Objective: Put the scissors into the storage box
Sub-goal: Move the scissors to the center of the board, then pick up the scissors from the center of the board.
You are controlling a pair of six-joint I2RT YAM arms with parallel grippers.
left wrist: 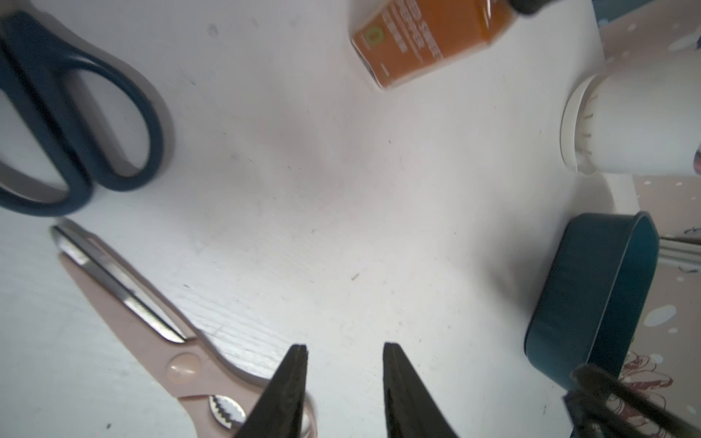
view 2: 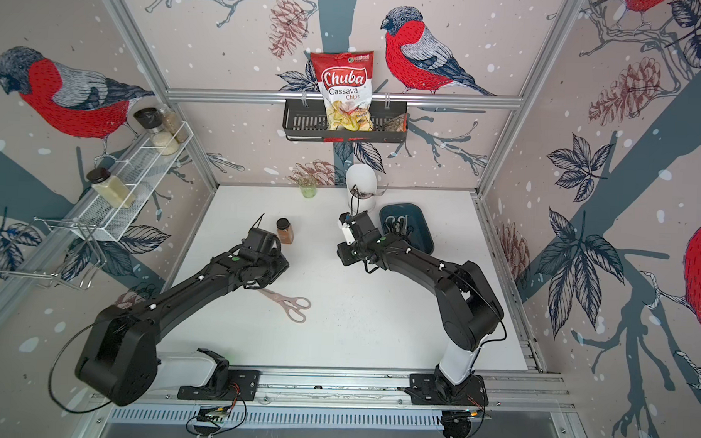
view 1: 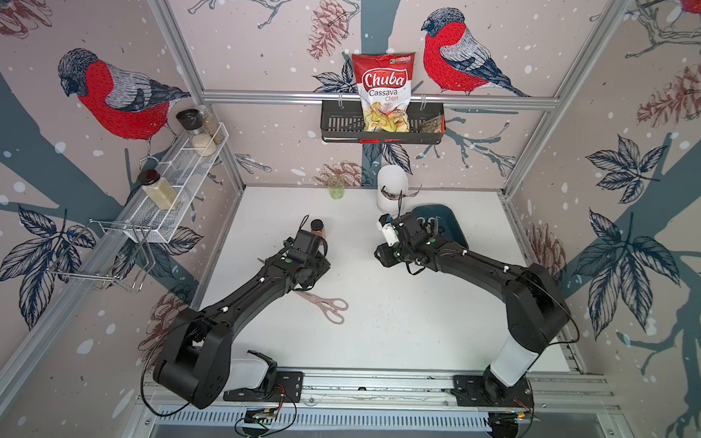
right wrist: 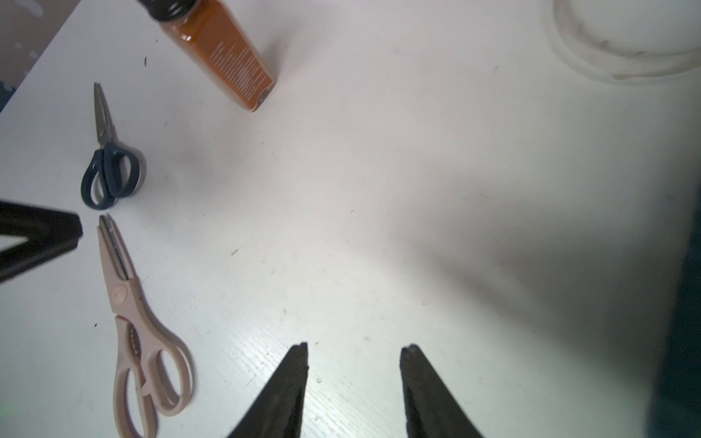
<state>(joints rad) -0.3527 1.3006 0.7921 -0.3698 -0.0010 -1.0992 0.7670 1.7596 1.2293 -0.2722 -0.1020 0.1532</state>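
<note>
Scissors (view 1: pixel 322 303) lying on table (view 1: pixel 397 330), left hand (left wrist: pixel 344 350) released, right hand (right wrist: pixel 354 350) released, both empty

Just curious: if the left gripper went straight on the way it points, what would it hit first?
Most likely the bare table: the open left gripper angles down at it, with nothing between. Further along that line stands the spice jar, slightly off it; depth is unclear.

Colours on white table (view 1: pixel 397 330)
Pink-handled shears (right wrist: pixel 123 295), steel blades; dark-handled scissors (right wrist: pixel 109 180), grey trim; teal-blue storage box (left wrist: pixel 591 303); amber-brown spice jar (view 1: pixel 317 228), black cap; pale wallpaper (view 1: pixel 266 44), red-breasted birds, pinecones.
</note>
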